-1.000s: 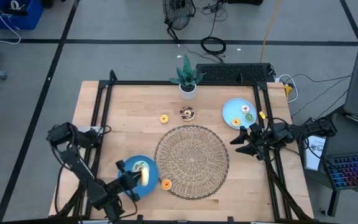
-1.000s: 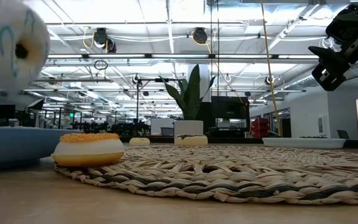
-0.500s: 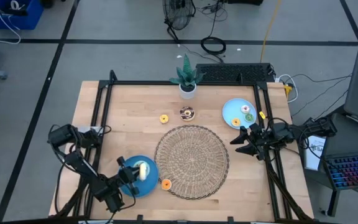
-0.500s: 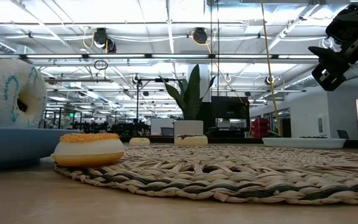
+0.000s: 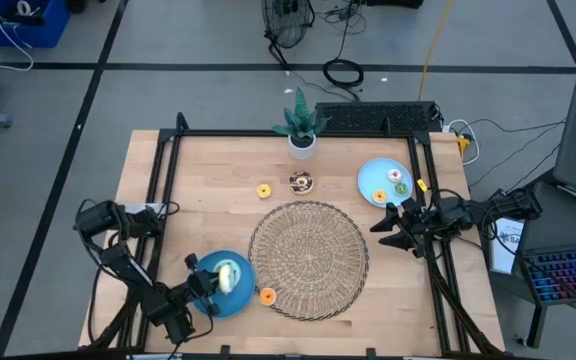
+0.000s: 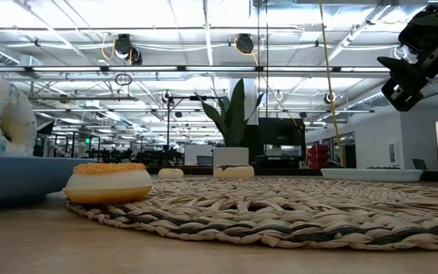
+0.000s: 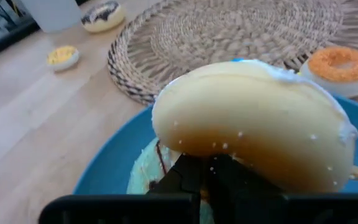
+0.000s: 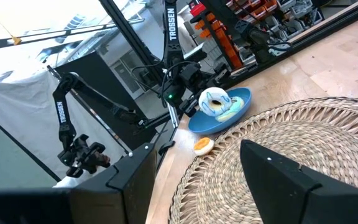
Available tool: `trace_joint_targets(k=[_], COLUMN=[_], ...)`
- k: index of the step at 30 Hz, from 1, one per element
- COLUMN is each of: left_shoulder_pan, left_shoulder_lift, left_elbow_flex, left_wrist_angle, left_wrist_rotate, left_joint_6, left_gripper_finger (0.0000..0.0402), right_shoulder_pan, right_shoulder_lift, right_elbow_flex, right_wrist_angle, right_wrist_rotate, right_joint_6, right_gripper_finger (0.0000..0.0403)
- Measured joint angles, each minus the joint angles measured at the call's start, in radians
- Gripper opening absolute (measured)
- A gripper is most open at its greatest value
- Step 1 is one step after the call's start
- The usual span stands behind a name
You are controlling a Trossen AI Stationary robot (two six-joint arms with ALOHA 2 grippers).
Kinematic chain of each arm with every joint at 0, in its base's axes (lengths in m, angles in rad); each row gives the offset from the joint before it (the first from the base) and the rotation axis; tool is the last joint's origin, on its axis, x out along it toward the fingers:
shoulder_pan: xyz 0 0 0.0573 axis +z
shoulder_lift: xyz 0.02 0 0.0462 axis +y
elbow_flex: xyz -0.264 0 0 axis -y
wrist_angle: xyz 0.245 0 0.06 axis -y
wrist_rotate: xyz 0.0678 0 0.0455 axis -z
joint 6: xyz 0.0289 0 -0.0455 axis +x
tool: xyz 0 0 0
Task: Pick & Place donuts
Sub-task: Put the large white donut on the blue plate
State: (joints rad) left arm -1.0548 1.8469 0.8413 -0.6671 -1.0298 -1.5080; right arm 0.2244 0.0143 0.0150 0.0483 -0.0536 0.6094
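My left gripper (image 5: pixel 204 287) is at the near-left blue plate (image 5: pixel 238 304) and is shut on a white donut with teal drizzle (image 5: pixel 227 275). That donut stands on edge over the plate (image 6: pixel 2 114) and fills the left wrist view (image 7: pixel 247 124). A mint donut (image 7: pixel 143 177) lies on the plate under it. An orange donut (image 5: pixel 266 295) rests on the wicker mat's near-left rim. A yellow donut (image 5: pixel 264 190) and a brown one (image 5: pixel 301 182) lie on the table beyond the mat. My right gripper (image 5: pixel 382 232) hangs open near the right edge. My left gripper pinches the white donut by its lower rim (image 7: pixel 197 152) between its two fingers (image 7: pixel 225 180), coming nearly level from the table's left. The donut stands upright on edge above the fingers, over the blue plate (image 7: pixel 114 158). Whether it touches the mint donut below does not show.
The large wicker mat (image 5: pixel 308 260) fills the table's middle. A potted plant (image 5: pixel 301 130) stands at the far edge. A second blue plate (image 5: pixel 368 180) at the far right holds a few small donuts. Black frame rails run along both sides of the table.
My left gripper has carried the white donut down onto the blue plate and drawn back a little toward the table's left edge. The donut now sits lower and farther left in the low view, still on edge.
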Motion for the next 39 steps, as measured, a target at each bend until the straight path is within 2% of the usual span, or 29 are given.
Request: trace_joint_targets(k=[5, 14, 20, 23, 27, 34, 39], left_shoulder_pan=[0.0, -0.004, -0.001, 0.0, 0.0, -0.011, -0.041], left_shoulder_lift=[0.0, 0.0, -0.001, -0.001, -0.001, -0.001, -0.001], left_elbow_flex=[0.0, 0.0, 0.0, 0.0, 0.0, 0.0, 0.0], left_wrist_angle=[-0.003, -0.003, -0.02, -0.032, -0.047, -0.042, -0.042], left_wrist_rotate=[0.056, 0.072, 0.121, 0.133, 0.15, 0.178, 0.18], left_joint_6=[-0.027, -0.041, -0.138, -0.198, -0.274, -0.278, -0.267], left_gripper_finger=[0.0023, 0.0021, 0.0019, 0.0041, 0.009, 0.0185, 0.0211], right_shoulder_pan=[0.0, 0.0, 0.0, 0.0, 0.0, 0.0, 0.0], right_shoulder_lift=[0.0, 0.0, 0.0, 0.0, 0.0, 0.0, 0.0], right_elbow_flex=[0.0, 0.0, 0.0, 0.0, 0.0, 0.0, 0.0], right_wrist_angle=[0.0, 0.0, 0.0, 0.0, 0.0, 0.0, 0.0], right_wrist_rotate=[0.0, 0.0, 0.0, 0.0, 0.0, 0.0, 0.0], right_joint_6=[0.0, 0.0, 0.0, 0.0, 0.0, 0.0, 0.0], right_gripper_finger=[0.0219, 0.0219, 0.0219, 0.0219, 0.0219, 0.0219, 0.0219])
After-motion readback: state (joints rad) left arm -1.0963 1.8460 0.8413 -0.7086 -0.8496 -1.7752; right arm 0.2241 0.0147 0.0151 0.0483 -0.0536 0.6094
